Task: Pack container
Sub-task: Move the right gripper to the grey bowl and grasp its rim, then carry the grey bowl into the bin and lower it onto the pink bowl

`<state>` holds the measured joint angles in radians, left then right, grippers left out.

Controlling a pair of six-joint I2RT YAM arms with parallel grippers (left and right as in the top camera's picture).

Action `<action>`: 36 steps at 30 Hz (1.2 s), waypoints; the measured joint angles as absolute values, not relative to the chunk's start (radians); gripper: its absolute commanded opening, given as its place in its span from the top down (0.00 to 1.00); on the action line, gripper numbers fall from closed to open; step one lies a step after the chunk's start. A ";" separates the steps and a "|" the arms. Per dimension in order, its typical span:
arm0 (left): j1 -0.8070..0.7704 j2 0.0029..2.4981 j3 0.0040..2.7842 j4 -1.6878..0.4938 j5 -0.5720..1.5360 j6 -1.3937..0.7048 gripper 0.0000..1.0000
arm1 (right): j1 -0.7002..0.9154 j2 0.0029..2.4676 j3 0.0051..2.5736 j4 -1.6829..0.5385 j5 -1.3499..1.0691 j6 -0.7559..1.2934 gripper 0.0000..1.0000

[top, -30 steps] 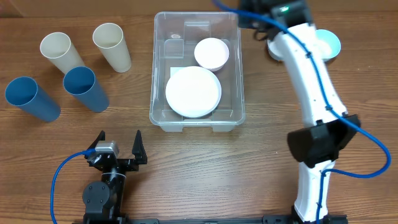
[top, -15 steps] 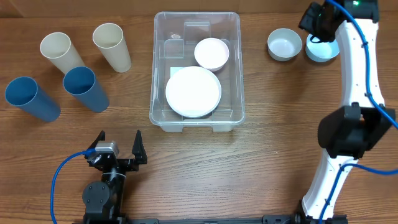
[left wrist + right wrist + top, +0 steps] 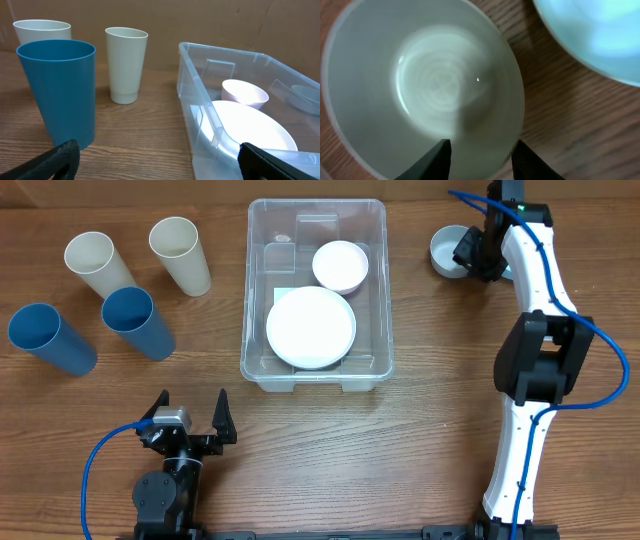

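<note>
Container (image 3: 315, 385): mid-table toward the far edge, long axis running far edge to near edge, with a white plate (image 3: 310, 328) and a pale bowl (image 3: 340, 265) inside. A grey bowl (image 3: 445, 250) stands apart on its right, by the far right corner. Your right hand (image 3: 478, 255), the nearer one, hangs over that bowl half open, fingers (image 3: 436, 162) astride the rim, nothing gripped yet. Your left hand (image 3: 190, 410) sits wide open and empty at the near edge.

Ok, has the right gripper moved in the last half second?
Yes. The right gripper shifted left, from over the blue bowl to the grey bowl's right rim.
</note>
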<state>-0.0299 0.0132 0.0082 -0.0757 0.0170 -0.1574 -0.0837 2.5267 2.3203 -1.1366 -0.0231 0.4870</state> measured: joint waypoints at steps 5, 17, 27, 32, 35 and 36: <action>-0.030 0.013 0.008 -0.076 0.017 -0.157 0.00 | -0.084 2.571 2.320 -1.141 -0.023 0.498 0.96; -0.030 0.013 0.008 -0.076 0.017 -0.157 0.00 | -0.084 2.574 2.384 -1.307 -0.030 0.500 0.96; -0.030 0.013 0.008 -0.076 0.017 -0.157 0.00 | -0.072 2.347 2.611 -1.443 -0.062 0.460 0.96; -0.030 0.013 0.008 -0.076 0.017 -0.157 0.00 | 0.042 2.229 2.648 -1.428 -0.078 0.415 0.96; -0.030 0.013 0.008 -0.076 0.017 -0.157 0.00 | 0.164 2.235 2.649 -1.402 -0.063 0.403 0.96; -0.030 0.013 0.008 -0.076 0.017 -0.157 0.00 | 0.199 2.243 2.648 -1.391 -0.057 0.400 0.96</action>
